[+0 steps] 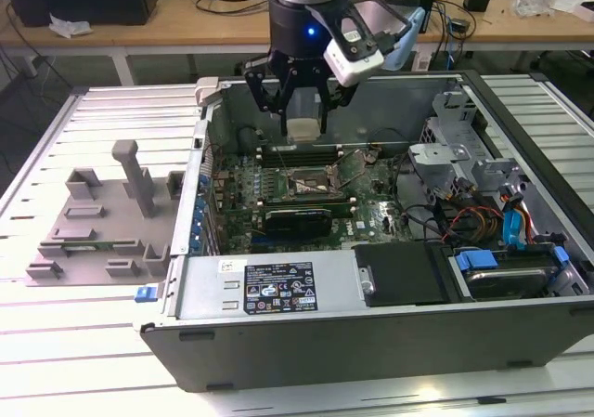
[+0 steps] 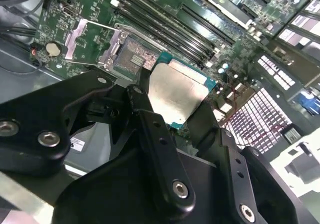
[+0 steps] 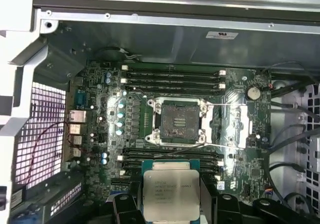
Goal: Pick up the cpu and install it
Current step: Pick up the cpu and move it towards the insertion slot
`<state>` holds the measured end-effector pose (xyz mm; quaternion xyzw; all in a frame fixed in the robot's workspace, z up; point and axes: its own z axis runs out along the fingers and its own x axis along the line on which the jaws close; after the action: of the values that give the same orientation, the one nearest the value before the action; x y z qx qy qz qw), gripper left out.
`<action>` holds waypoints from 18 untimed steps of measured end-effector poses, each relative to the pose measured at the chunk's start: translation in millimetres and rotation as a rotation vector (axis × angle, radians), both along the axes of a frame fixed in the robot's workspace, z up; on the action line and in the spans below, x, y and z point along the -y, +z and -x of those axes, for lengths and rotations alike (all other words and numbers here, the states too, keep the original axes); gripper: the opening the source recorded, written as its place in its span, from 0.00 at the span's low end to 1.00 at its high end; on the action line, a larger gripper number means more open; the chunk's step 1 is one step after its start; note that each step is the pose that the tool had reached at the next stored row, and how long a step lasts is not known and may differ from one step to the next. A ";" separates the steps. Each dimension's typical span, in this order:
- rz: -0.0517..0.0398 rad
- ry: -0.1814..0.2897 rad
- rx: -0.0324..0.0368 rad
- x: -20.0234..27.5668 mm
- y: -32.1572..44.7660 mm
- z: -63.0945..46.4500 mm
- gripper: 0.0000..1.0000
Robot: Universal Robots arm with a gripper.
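My gripper (image 1: pixel 303 120) hangs over the open computer case, shut on the cpu (image 1: pixel 303 127), a flat square chip with a silver top and green edge. In both wrist views the cpu (image 3: pixel 171 189) (image 2: pixel 177 92) sits level between the black fingers (image 2: pixel 145 99), held by two opposite edges. The motherboard socket (image 3: pixel 178 120) (image 1: pixel 311 183) (image 2: pixel 134 57) lies bare below, with its metal load plate (image 3: pixel 235 124) swung open to one side. In the exterior view the cpu is above the socket and a little behind it, clear of the board.
Memory slots (image 3: pixel 172 79) flank the socket on both sides. The case walls (image 1: pixel 278 301) ring the board, with cables and a drive cage (image 1: pixel 464 175) at the exterior view's right. A grey plastic tray (image 1: pixel 93 222) with raised blocks sits outside the case at the left.
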<state>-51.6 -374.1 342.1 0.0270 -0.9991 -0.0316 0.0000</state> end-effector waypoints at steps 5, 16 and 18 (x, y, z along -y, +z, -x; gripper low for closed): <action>0.0000 0.021 0.0000 -7.3 -10.1 -2.1 0.55; 0.0000 0.028 0.0065 -12.7 -25.1 -7.3 0.55; 0.0001 0.010 0.0093 -12.7 -28.4 -7.3 0.55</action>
<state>-44.3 -361.4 313.8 0.0319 -0.9990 -0.0314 -0.0045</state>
